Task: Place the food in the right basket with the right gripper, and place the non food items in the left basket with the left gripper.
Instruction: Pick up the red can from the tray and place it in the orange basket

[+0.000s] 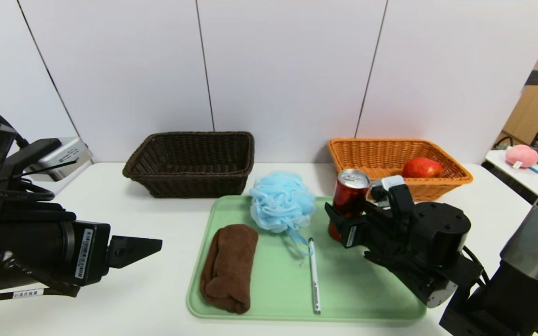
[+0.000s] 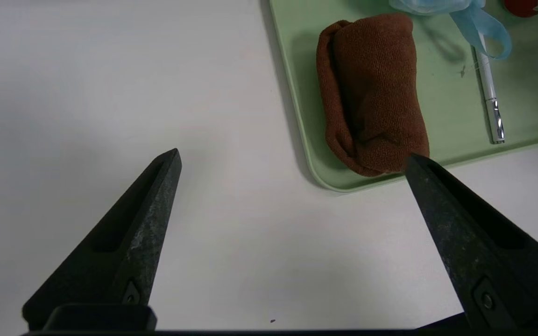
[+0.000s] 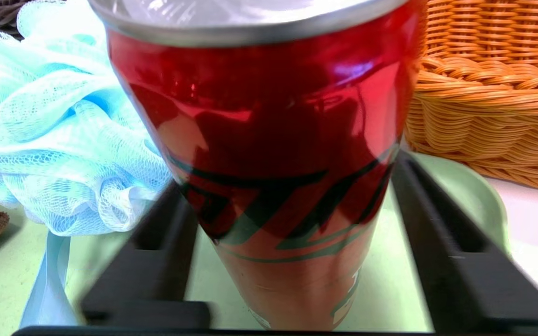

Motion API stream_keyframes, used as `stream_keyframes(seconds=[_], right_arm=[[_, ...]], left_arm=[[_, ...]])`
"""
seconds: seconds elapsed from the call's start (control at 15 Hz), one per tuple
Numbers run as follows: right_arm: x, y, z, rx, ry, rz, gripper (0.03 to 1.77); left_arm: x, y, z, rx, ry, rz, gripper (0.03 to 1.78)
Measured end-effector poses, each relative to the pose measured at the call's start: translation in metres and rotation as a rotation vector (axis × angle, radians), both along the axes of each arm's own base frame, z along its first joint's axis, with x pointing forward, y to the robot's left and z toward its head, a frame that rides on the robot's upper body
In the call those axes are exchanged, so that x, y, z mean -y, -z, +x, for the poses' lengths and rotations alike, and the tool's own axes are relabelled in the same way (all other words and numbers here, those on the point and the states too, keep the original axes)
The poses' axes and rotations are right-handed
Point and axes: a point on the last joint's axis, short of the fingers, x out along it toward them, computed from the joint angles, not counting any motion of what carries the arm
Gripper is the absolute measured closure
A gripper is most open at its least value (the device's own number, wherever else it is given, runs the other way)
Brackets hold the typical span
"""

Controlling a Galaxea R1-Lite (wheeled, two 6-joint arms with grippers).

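Hovering over the white table (image 1: 147,298) at the near left, the left gripper (image 2: 292,163) has its two dark fingers (image 2: 143,219) spread wide with nothing between them, just left of the green tray (image 1: 367,298). Far behind it, the dark brown wicker basket (image 1: 192,163) sits against the wall. On the tray's left part lies the rolled brown towel (image 1: 229,266), its near end close to the tray's near rim. Right of it and farther back rests the light-blue mesh bath sponge (image 1: 280,200), its loop trailing toward the slim white-silver pen (image 1: 314,275), which lies lengthwise near the tray's middle. Next stands the red drink can (image 1: 349,196), upright on the tray; the right gripper (image 3: 292,242) straddles it, one black finger (image 3: 157,252) on either side and close to its wall, though contact cannot be confirmed. At the far right, the orange-tan wicker basket (image 1: 437,186) holds the red-yellow apple (image 1: 421,167).
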Motion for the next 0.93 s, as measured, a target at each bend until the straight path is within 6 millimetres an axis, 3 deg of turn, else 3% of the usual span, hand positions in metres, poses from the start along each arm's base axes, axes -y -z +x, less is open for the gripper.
stream_keyframes(seconds=[0.2, 0.6, 0.8, 0.93], right_arm=[[-0.001, 0.0, 0.0, -0.001, -0.008, 0.0, 0.85], [-0.005, -0.008, -0.009, -0.005, -0.039, -0.001, 0.88], [-0.012, -0.032, -0.019, 0.0, -0.078, 0.004, 0.88], [-0.018, -0.066, -0.02, 0.039, -0.098, 0.032, 0.88]], left_arm=[[0.001, 0.002, 0.002, -0.008, 0.001, 0.005, 0.12], [0.003, 0.006, 0.004, -0.024, 0.001, 0.014, 0.12], [0.004, 0.007, 0.006, -0.031, 0.001, 0.019, 0.12], [0.004, 0.008, 0.007, -0.037, 0.0, 0.022, 0.12]])
